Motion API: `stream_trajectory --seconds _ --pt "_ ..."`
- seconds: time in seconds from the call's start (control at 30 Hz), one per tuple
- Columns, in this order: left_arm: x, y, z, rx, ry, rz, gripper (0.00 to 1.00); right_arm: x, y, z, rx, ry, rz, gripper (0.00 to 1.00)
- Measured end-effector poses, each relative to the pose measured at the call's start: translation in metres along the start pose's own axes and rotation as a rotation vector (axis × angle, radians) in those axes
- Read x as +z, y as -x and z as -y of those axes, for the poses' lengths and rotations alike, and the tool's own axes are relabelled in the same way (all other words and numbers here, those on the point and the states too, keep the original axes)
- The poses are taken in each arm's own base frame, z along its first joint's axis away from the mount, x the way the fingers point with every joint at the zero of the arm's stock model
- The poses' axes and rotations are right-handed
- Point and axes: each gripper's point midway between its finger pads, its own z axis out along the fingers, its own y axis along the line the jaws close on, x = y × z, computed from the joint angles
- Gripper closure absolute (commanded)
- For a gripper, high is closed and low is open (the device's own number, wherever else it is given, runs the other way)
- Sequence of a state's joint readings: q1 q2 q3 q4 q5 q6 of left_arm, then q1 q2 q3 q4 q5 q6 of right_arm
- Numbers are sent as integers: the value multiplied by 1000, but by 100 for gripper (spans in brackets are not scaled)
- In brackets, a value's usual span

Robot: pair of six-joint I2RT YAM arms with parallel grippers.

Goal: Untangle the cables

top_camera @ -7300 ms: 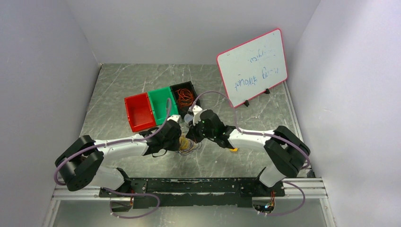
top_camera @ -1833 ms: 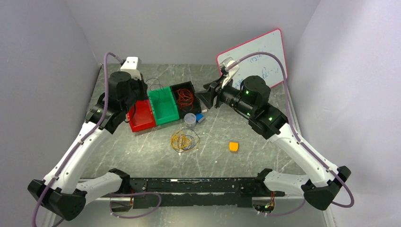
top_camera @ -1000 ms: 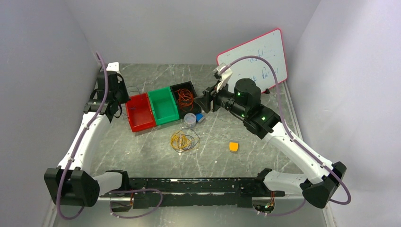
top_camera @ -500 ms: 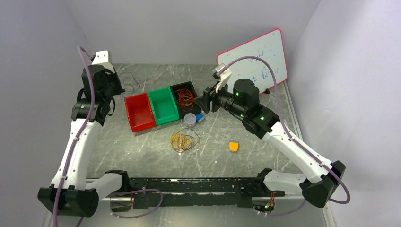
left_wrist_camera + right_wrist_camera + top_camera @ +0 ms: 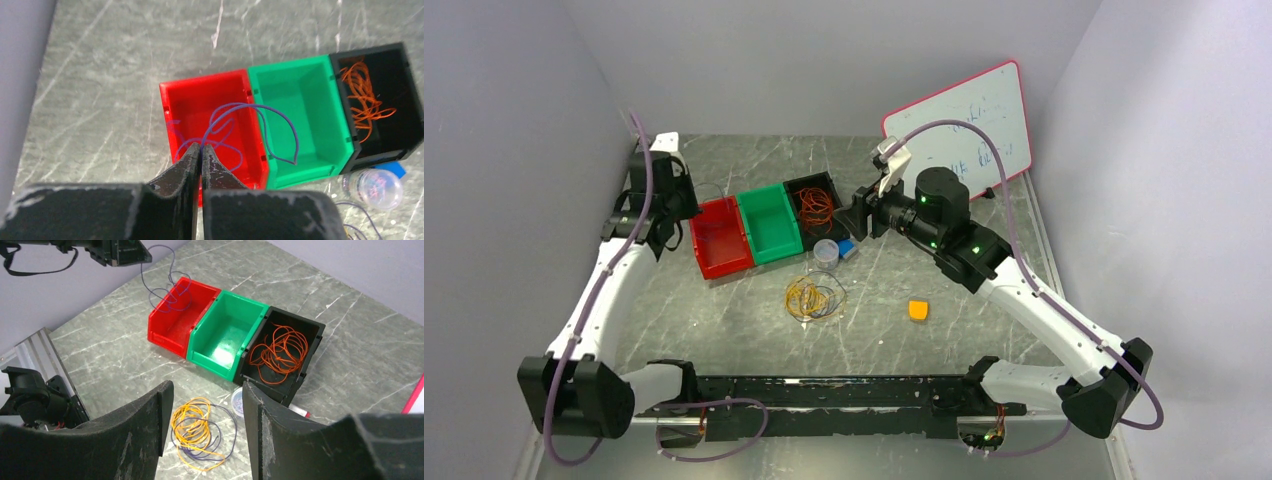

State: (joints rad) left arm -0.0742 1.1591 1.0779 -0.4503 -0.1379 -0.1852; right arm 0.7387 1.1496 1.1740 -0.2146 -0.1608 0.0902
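Since half a second ago the left arm has swung back in from the far-left corner and come lower, so the purple cable (image 5: 240, 104) now hangs over the red bin (image 5: 205, 79) rather than beyond it. That cable is pinched at the tips of the left gripper (image 5: 201, 147), whose jaws are pressed together on it. From there it falls in loose loops into the red bin. In the left wrist view one loop reaches across the shared wall over the green bin (image 5: 290, 64) — whether it touches either bin I cannot tell.

Orange cable (image 5: 365, 100) lies coiled in the black bin (image 5: 370, 48), the third of the bins set side by side. On the table (image 5: 724, 320), in front of the bins and apart from them, sits a tangle of yellow and dark cable (image 5: 814, 297). A small clear cup (image 5: 826, 252) stands between it and the black bin.

The right gripper (image 5: 205, 390) hovers above the table near the black bin, jaws spread wide and holding nothing — it has barely shifted. An orange block (image 5: 917, 309) lies to the right of the tangle, and a whiteboard (image 5: 959, 140) leans at the far right.
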Motion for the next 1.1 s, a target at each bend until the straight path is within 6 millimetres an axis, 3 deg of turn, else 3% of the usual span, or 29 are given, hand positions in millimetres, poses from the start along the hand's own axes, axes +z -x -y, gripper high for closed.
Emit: stream_trajectory --seconds 0.23,0.53,0.87,1.1 --pt "29 -40 -7 -3 47 -130 93 1 -6 1 4 -2 -13 44" --pt "42 -57 -17 -11 103 -183 93 1 -8 1 5 -2 -17 44" --pt "80 -112 -35 20 205 -378 93 2 -19 2 9 -3 -38 43" --pt "107 -113 -29 19 198 -424 93 3 -24 1 11 2 -47 43"
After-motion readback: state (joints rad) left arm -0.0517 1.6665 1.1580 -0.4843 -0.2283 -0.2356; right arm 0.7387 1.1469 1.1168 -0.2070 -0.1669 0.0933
